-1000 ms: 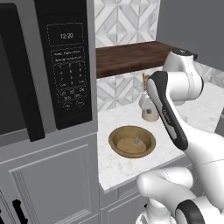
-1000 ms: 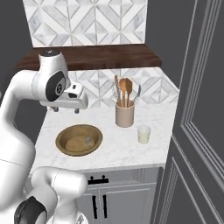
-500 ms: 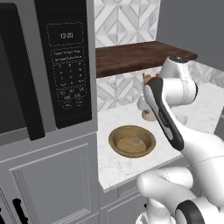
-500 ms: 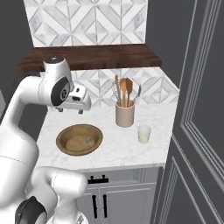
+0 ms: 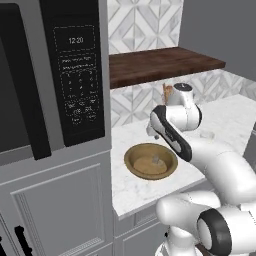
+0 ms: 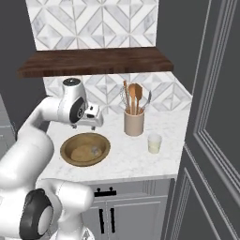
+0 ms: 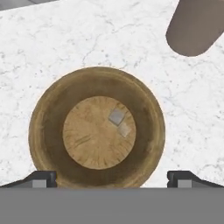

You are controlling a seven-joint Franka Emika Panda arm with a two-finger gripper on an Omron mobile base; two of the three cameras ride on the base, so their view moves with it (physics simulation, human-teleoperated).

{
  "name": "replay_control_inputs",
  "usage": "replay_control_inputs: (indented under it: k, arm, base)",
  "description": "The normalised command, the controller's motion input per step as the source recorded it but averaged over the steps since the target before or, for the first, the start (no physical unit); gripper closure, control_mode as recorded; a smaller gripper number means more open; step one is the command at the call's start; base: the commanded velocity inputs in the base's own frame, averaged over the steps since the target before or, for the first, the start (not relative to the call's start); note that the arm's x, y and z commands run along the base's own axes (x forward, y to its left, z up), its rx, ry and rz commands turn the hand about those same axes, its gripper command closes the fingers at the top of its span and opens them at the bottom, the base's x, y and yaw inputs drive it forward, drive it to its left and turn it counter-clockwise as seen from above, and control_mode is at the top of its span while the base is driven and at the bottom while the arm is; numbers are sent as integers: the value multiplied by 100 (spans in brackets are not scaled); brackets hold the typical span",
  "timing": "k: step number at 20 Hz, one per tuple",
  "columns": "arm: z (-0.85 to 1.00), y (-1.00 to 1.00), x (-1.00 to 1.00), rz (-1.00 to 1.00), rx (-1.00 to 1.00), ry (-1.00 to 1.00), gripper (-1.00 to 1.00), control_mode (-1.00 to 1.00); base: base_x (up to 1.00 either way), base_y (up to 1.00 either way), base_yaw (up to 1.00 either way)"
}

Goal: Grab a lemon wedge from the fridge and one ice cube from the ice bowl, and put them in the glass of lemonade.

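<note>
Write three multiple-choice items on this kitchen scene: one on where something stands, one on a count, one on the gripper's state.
1. Where does the glass of lemonade stand?
A. on the wooden shelf
B. on the counter, beside the utensil crock
C. inside the ice bowl

2. How many ice cubes lie in the ice bowl?
A. none
B. two
C. five

3. How is the gripper?
A. open, above the bowl
B. shut on a cube
C. shut on the glass

Answers: 1 B, the right base view shows glass and crock side by side on the marble; 2 B, the hand view shows two pale cubes; 3 A, its fingertips stand wide apart over the bowl's rim.
</note>
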Motion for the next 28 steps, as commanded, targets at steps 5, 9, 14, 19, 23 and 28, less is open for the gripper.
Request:
replay_control_inputs:
  k: [5,9,14,19,23,28]
  arm:
    - [-51,28,60,0,-3,24,-100,-100]
    - [-51,0,21,1,0,28,-100,-100]
    - [-64,0,23,0,0,24,-100,-100]
    - [-58,0,11,0,0,14,-100,-100]
    - [-52,0,25,0,1,0,-100,-100]
    - [-30,0,19,0,1,0,-100,-100]
  base:
    - [0,0,0]
    - [0,0,0]
    - [0,0,0]
    - [0,0,0]
    - [0,0,0]
    - [0,0,0]
